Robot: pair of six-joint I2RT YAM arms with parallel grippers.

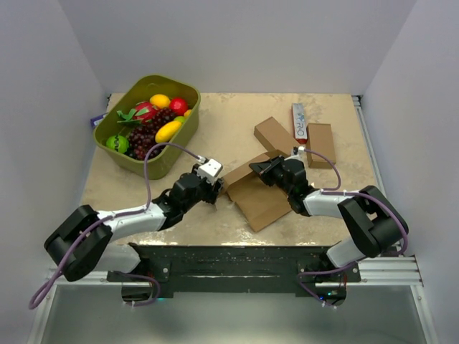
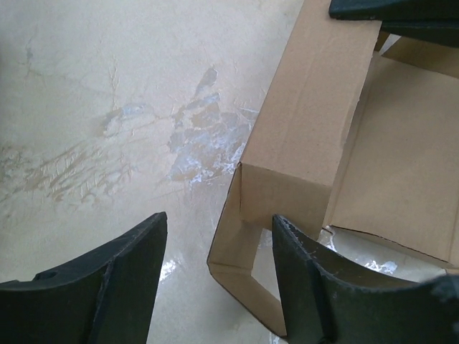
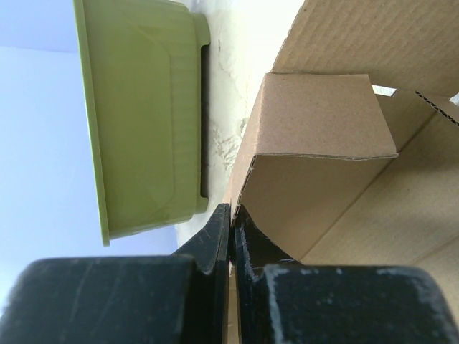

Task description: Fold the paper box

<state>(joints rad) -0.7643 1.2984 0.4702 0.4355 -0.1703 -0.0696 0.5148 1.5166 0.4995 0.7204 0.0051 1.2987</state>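
The paper box (image 1: 257, 195) lies half-formed in the middle of the table, a brown cardboard sheet with one side wall raised. My left gripper (image 1: 214, 188) is at its left corner, open. In the left wrist view a small bent flap (image 2: 240, 276) stands between the spread fingers of the left gripper (image 2: 219, 217), close to the right finger (image 2: 305, 276). My right gripper (image 1: 259, 169) reaches in from the right and is shut on the raised wall's edge. The right wrist view shows the thin cardboard (image 3: 315, 118) pinched between the right gripper's (image 3: 231, 209) fingers.
A green basket (image 1: 123, 99) of toy fruit stands at the back left, its wall (image 3: 143, 115) close beyond the left gripper. Two plain brown boxes (image 1: 273, 134) (image 1: 320, 144) and a white-and-red carton (image 1: 299, 122) lie at the back right.
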